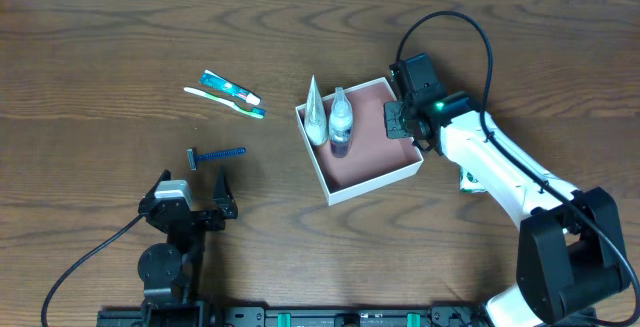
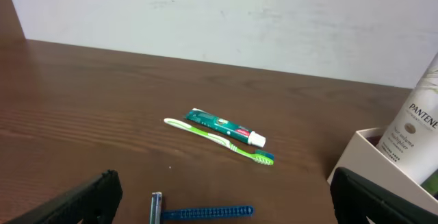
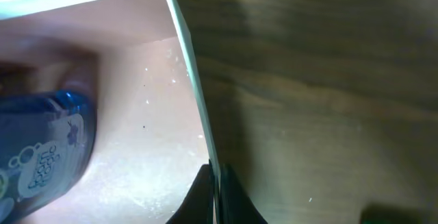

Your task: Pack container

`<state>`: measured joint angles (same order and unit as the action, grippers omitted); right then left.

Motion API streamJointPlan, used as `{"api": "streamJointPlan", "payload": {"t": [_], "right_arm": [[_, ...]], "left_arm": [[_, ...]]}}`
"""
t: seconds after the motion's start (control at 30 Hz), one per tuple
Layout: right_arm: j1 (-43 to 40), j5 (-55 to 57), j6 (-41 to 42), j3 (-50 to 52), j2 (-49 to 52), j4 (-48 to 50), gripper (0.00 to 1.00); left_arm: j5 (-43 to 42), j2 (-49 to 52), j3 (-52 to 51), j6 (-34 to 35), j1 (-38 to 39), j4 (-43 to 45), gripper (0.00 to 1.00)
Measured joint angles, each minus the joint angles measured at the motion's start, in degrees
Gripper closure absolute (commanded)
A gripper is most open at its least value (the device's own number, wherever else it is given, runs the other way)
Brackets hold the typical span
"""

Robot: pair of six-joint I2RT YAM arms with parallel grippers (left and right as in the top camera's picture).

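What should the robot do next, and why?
Probably the open left gripper should reach forward to the blue razor. It lies closest and is not yet in the container, whose wall the right gripper is pinching.

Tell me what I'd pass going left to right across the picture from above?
First the blue razor → white tube → clear bottle → right gripper, pinching the container wall. The toothbrush and toothpaste overlap the razor sideways, so they're skipped.

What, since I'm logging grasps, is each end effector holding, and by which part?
The right end effector pinches the container by its thin white side wall; the left end effector is open, holding nothing.
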<state>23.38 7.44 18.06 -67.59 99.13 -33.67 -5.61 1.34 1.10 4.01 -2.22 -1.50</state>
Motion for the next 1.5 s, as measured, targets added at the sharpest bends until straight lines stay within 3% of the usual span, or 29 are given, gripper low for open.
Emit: {"api": "streamJointPlan", "payload": {"t": [0.47, 0.73, 0.8, 0.93, 1.03, 1.17, 1.27, 1.5], "right_arm": [[0.83, -0.09, 19.96, -0.28, -0.72, -4.07, 0.99], [1.84, 0.26, 24.35, -0.28, -0.74, -4.31, 0.98], [1.84, 0.31, 25.05, -0.28, -0.74, -4.31, 0.88], [1.84, 0.04, 26.29, 0.55, 0.22, -5.31, 0.51], [1.84, 0.04, 24.57, 1.11, 0.94, -4.66, 0.35], [1.79, 0.09, 20.63, 1.11, 0.98, -2.32, 0.27], [1.53, 0.09, 16.74, 0.81, 0.61, -1.90, 0.26], [-1.20, -0.04, 7.34, -5.18, -6.43, -6.75, 0.20]], "left_arm": [[0.02, 0.00, 0.02, 0.00, 0.00, 0.00, 0.02], [0.00, 0.00, 0.02, 0.00, 0.00, 0.00, 0.02], [0.00, 0.00, 0.00, 0.00, 0.00, 0.00, 0.02], [0.00, 0.00, 0.00, 0.00, 0.00, 0.00, 0.02], [0.00, 0.00, 0.00, 0.00, 0.00, 0.00, 0.02], [0.02, 0.00, 0.00, 0.00, 0.00, 0.00, 0.02], [0.02, 0.00, 0.02, 0.00, 0.00, 0.00, 0.02], [0.02, 0.00, 0.00, 0.00, 0.00, 0.00, 0.02]]}}
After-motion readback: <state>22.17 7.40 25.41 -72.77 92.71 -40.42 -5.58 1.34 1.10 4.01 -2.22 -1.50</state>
